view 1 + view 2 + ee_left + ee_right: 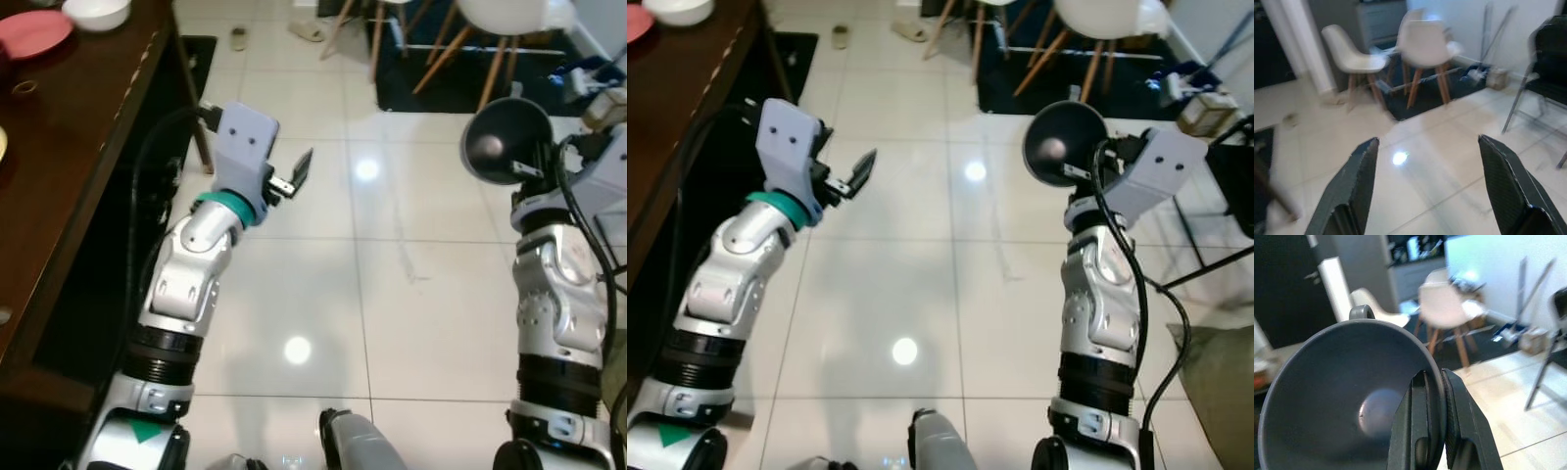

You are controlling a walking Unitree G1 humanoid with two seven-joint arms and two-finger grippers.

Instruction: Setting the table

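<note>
Item 1, nearest you: left gripper [302,168] at 10 o'clock, fingers spread, empty. Item 2: right gripper [1436,396] at 2 o'clock, pinching rim of dark grey bowl [506,140], held over tile. Item 3: table [69,147] at 9 o'clock w/ pink plate [31,32], white bowl [96,13]. Step: prob. carrying bowl; next, turn you toward table, set down. No legible writing.

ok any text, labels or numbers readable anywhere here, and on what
None can be read.
The grey bowl in the right end effector is plain, with no print showing.
The left end effector, open over bare floor, carries no marking.
The pink plate and white bowl on the table are blank.
</note>
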